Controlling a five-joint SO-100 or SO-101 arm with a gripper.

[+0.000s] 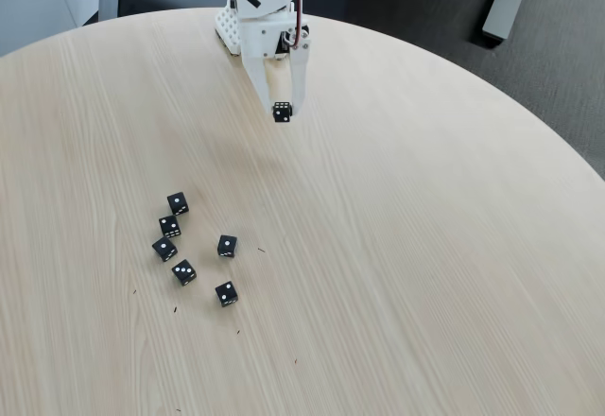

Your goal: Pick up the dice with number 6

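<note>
Between closed jaws, the die [282, 112]

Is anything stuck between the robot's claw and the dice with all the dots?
No. The gripper already pinches the die at its fingertips, above the table. The other six dice lie apart, lower left in the fixed view.
</note>
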